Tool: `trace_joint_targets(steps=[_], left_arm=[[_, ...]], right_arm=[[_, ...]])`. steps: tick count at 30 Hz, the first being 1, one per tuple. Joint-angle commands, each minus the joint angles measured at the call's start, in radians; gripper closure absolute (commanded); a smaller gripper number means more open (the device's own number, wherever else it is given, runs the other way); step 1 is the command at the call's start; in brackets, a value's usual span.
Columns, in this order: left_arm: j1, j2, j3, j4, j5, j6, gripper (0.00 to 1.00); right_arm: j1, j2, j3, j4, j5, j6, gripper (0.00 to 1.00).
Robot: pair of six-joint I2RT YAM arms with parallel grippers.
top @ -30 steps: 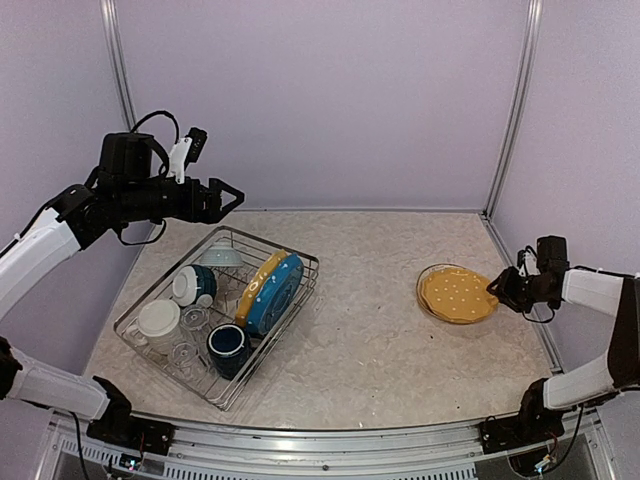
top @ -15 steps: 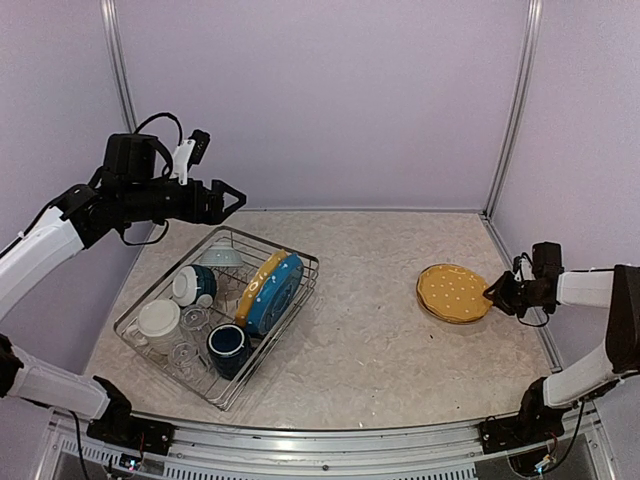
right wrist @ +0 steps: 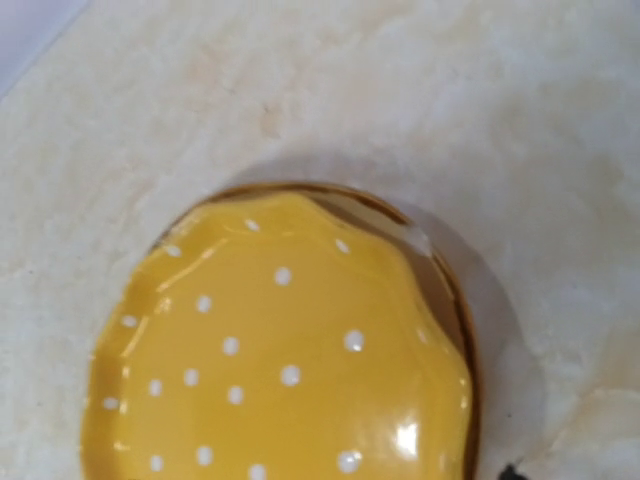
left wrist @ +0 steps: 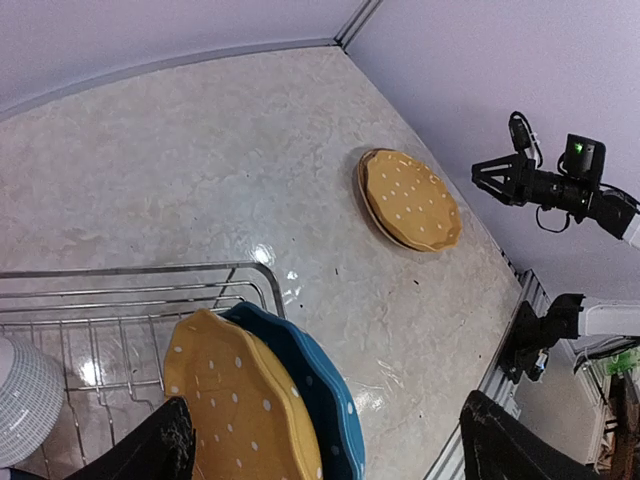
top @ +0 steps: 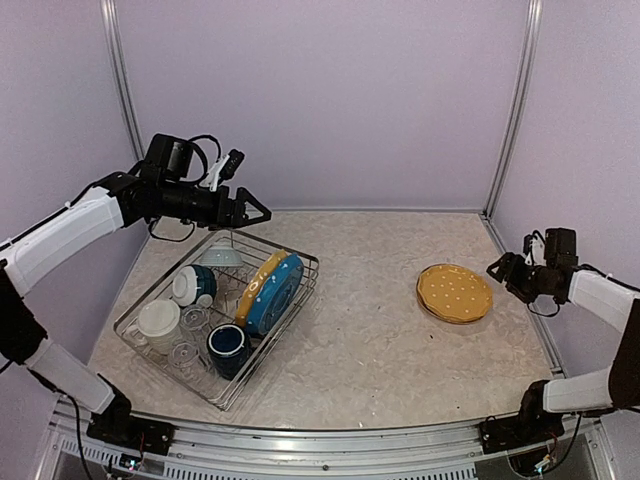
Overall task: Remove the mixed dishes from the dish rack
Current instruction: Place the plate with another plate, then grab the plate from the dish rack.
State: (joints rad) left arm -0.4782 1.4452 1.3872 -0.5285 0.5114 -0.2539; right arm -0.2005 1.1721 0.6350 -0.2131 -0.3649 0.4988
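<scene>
Yellow plate (top: 455, 293) lay flat near table (top: 370, 340) right edge.
Left gripper (top: 258, 212) spread above dish rack (top: 289, 310); right gripper (top: 497, 270) spread, just beside plate.

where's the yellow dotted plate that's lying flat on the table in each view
Top external: the yellow plate lies right of centre on the table, well away from the dish rack.
Left wrist: the plate is upper right of the middle, beyond the rack's corner.
Right wrist: the plate fills the lower left and middle.
Shared landmark: the marbled table under it.
</scene>
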Motion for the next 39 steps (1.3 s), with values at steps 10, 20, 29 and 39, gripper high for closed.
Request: trace_joint_targets(steps=[10,20,29,39], left_arm=[[-0.001,0.225,0.178,-0.284,0.085,-0.044,0.35],[-0.063,0.285,0.21,-0.356,-0.01,-0.014,0.45],[-0.091,0.331,0.23,-0.394,-0.069,-0.002,0.6],[-0.107,0.388,0.255,-0.434,-0.107,0.0,0.6]], right_arm=[[0.006,-0.1,0.022,-0.111,-0.008,-0.023,0.23],[0.009,-0.099,0.023,-0.099,-0.018,-0.01,0.22],[0.014,-0.1,0.017,-0.098,-0.018,-0.006,0.21],[0.015,-0.106,0.009,-0.091,-0.018,-0.004,0.21]])
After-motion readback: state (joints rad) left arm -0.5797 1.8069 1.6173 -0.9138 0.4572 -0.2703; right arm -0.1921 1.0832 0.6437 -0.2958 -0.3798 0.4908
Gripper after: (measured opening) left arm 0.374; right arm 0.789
